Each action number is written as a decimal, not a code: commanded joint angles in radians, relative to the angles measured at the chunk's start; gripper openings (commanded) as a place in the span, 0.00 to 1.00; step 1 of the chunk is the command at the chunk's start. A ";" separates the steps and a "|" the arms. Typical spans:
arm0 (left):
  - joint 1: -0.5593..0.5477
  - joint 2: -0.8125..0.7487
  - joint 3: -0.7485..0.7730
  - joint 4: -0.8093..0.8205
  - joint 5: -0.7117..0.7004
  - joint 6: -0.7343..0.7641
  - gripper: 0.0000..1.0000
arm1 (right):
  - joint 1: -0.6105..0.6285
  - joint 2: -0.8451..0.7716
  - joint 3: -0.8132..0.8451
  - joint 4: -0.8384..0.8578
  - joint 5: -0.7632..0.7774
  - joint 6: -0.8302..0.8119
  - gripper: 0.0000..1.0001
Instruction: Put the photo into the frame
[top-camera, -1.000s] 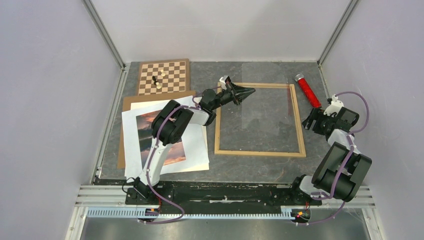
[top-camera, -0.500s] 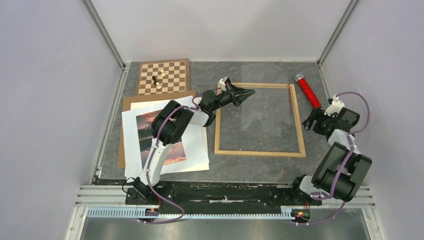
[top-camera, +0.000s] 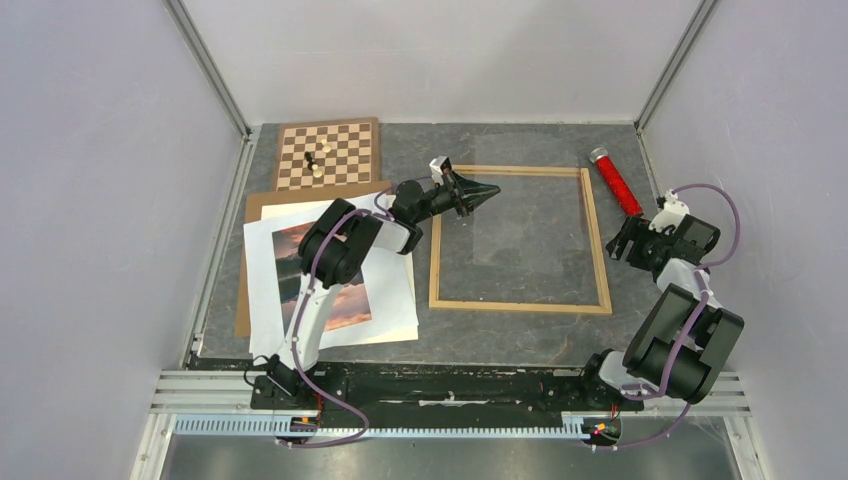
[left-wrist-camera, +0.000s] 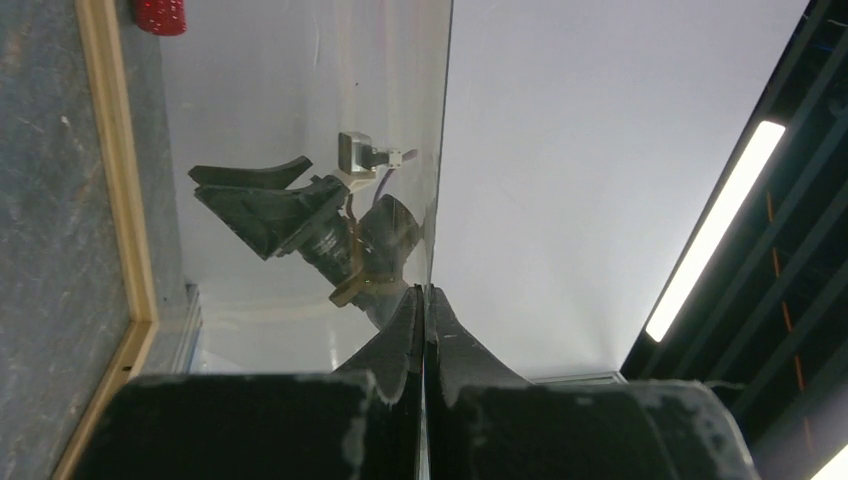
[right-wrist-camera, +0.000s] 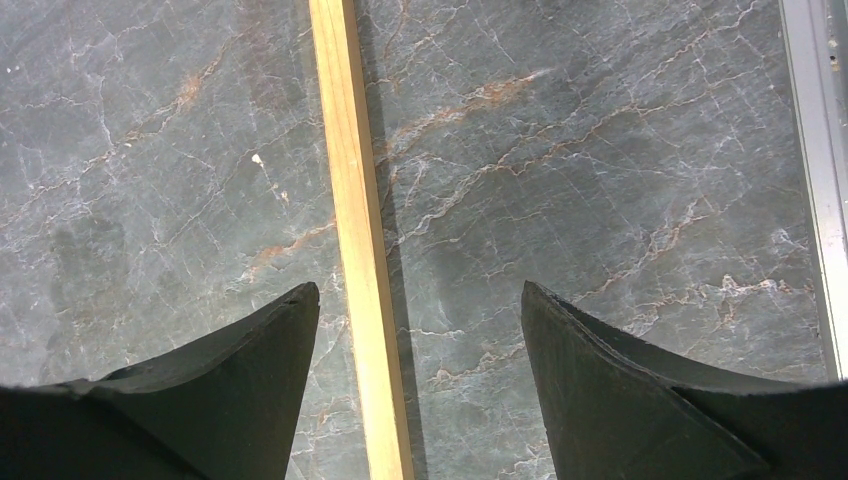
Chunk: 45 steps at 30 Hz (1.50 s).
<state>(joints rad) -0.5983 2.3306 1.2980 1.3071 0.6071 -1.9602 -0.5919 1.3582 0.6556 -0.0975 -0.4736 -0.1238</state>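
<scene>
From above, we see the frame (top-camera: 520, 306) lying flat on the desk (top-camera: 520, 340), with the left hand (top-camera: 485, 192) reaching over its far-left corner and the right hand (top-camera: 628, 243) poised just outside its right rail. The photo (top-camera: 288, 262) is not in the frame yet: it lies well to the left on white sheets (top-camera: 262, 290) over a brown board (top-camera: 290, 200), partly under the left arm, with its long axis running near to far. That puts it back behind the left hand, toward that arm's base, so we judge the left arm far the nearer one for the pick. The left wrist view shows that hand (left-wrist-camera: 425, 295) pinched fully closed on the edge of a clear pane (left-wrist-camera: 300, 100), which stands tilted above the frame's rail (left-wrist-camera: 115, 200) and lets the right hand show through – so it is occupied, and we think the pane must be let go before the photo can be fetched. The right wrist view shows the right hand (right-wrist-camera: 418, 287) spread wide and holding nothing, its fingers straddling the wooden rail (right-wrist-camera: 360, 250) from above – whether it touches the rail we cannot tell
</scene>
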 joint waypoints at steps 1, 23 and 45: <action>0.010 -0.010 -0.018 -0.013 0.044 0.106 0.02 | -0.006 -0.018 -0.005 0.019 -0.007 -0.010 0.77; 0.059 -0.040 -0.095 -0.152 0.138 0.274 0.02 | -0.005 -0.017 -0.008 0.023 -0.010 -0.008 0.77; 0.098 -0.075 -0.094 -0.416 0.210 0.511 0.02 | -0.006 -0.017 -0.014 0.028 -0.011 -0.008 0.77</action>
<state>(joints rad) -0.5011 2.3207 1.1885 0.9386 0.7715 -1.5383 -0.5922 1.3582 0.6434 -0.0978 -0.4740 -0.1238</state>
